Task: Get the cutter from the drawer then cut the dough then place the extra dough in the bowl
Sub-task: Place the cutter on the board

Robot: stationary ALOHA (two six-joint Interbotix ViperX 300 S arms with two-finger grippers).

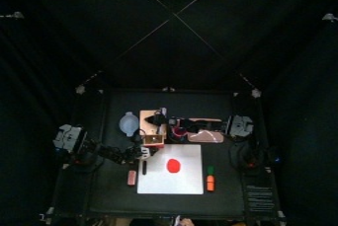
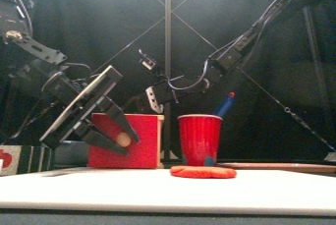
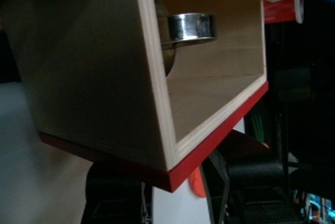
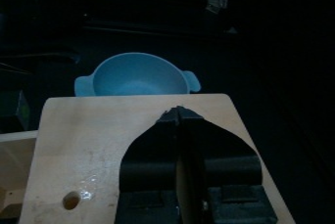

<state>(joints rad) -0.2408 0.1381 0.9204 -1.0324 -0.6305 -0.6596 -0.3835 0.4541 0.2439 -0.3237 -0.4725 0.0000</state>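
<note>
**Cutter seen in open drawer**
The metal cutter [image 3: 191,26] is shown inside the drawer [image 3: 216,81], whose red front is grasped by the left end effector [image 3: 181,176]. The clenched right end effector [image 4: 178,118] is pressed onto the box [image 4: 92,140]. The dough [image 2: 203,171] is left uncut.

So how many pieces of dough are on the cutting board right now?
1. A single flat red dough disc lies near the middle of the white cutting board, on the front side of the red cup. The top view shows the whole board, so nothing seems hidden.
</note>
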